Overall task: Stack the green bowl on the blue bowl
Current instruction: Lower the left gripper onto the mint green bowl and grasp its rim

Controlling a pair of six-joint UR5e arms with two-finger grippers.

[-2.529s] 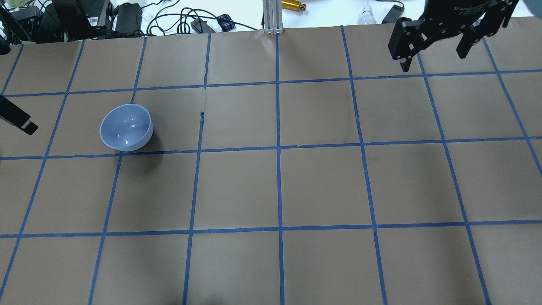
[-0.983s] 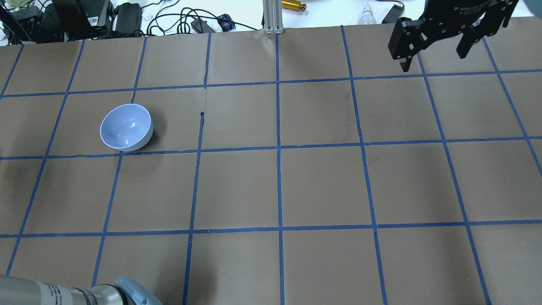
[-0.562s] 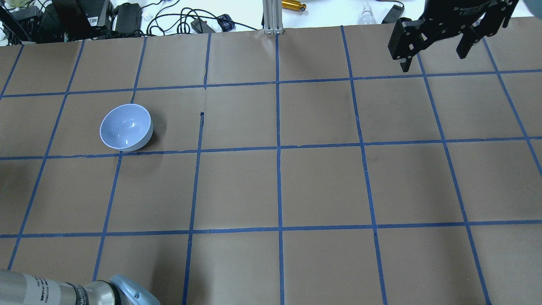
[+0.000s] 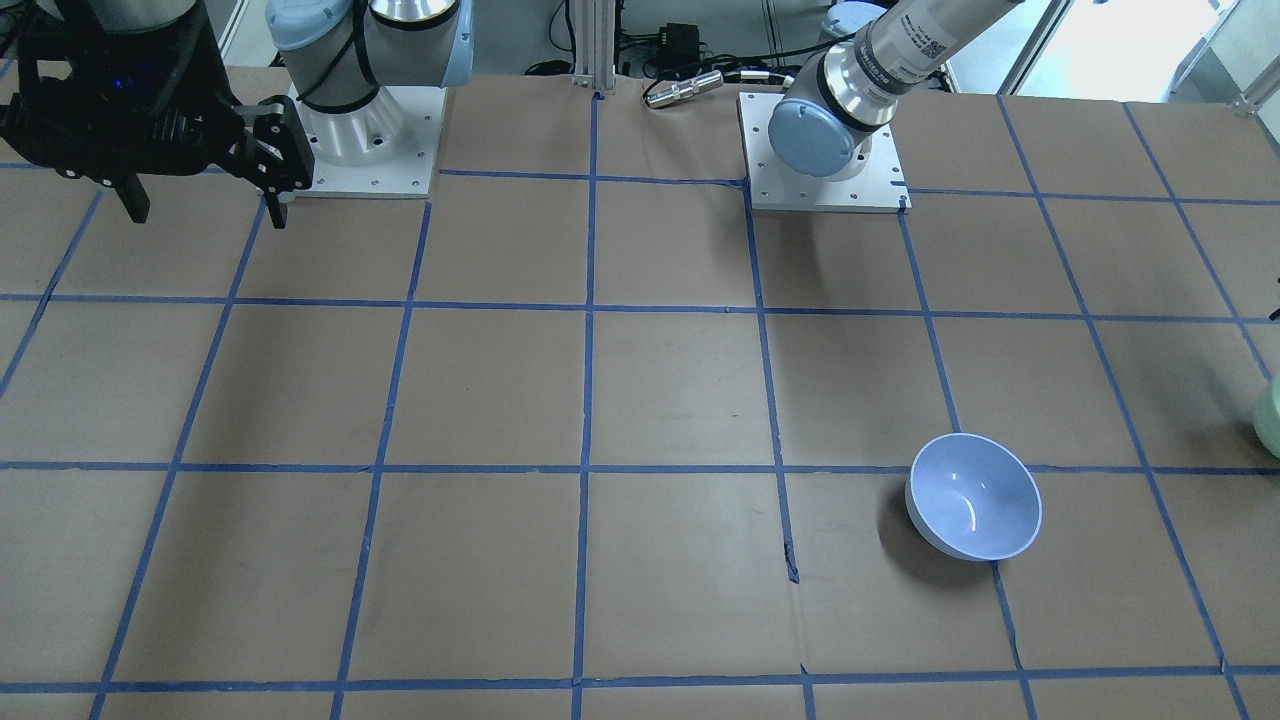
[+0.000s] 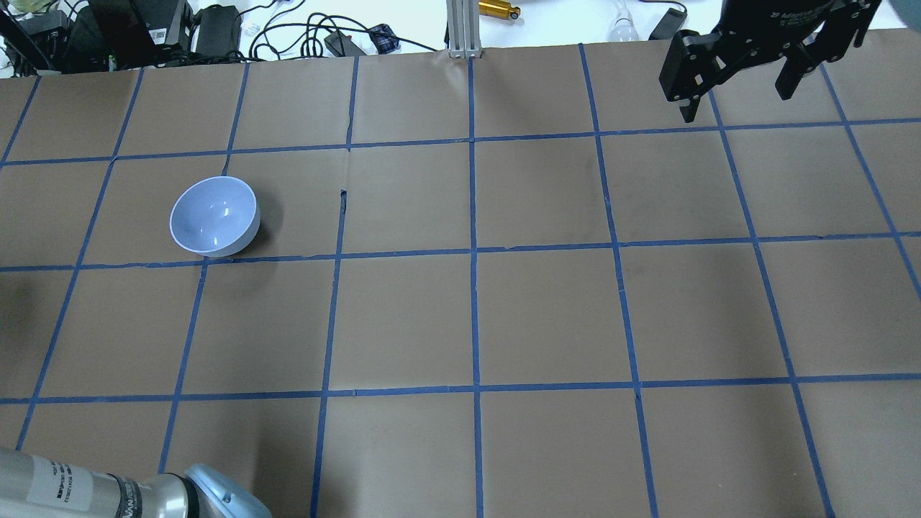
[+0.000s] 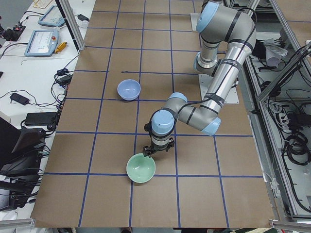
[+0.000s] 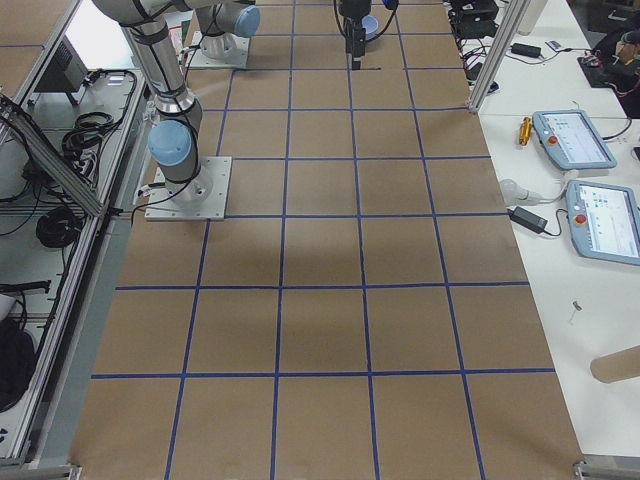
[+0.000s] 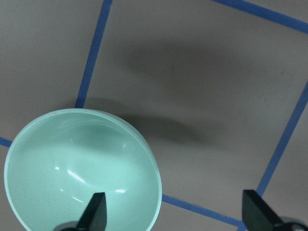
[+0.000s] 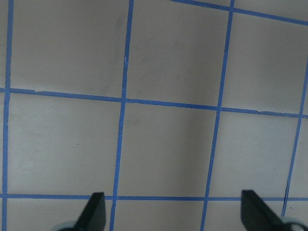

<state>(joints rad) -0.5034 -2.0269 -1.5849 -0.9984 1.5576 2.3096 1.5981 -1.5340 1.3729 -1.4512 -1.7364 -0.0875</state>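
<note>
The green bowl (image 8: 82, 168) is mint green and stands upright near the table's left end; it also shows in the exterior left view (image 6: 141, 168) and at the right edge of the front-facing view (image 4: 1270, 420). My left gripper (image 8: 175, 211) is open just above it, one finger over the bowl's inside and the other outside its rim; it also shows in the exterior left view (image 6: 158, 151). The blue bowl (image 5: 214, 216) stands upright and empty, apart from it (image 4: 973, 495). My right gripper (image 5: 735, 101) is open and empty, high over the far right corner (image 9: 173, 211).
Brown paper with a blue tape grid covers the table (image 5: 547, 316). Cables and black devices (image 5: 144, 29) and an aluminium post (image 5: 460, 29) line the far edge. The left arm's elbow (image 5: 144, 493) juts in at the near left. Base plates (image 4: 820, 150) sit by the robot.
The dark part of my left gripper at the overhead view's left edge has gone out of view, and the left arm's elbow has come in at the bottom left. Blue bowl and right arm unchanged.
</note>
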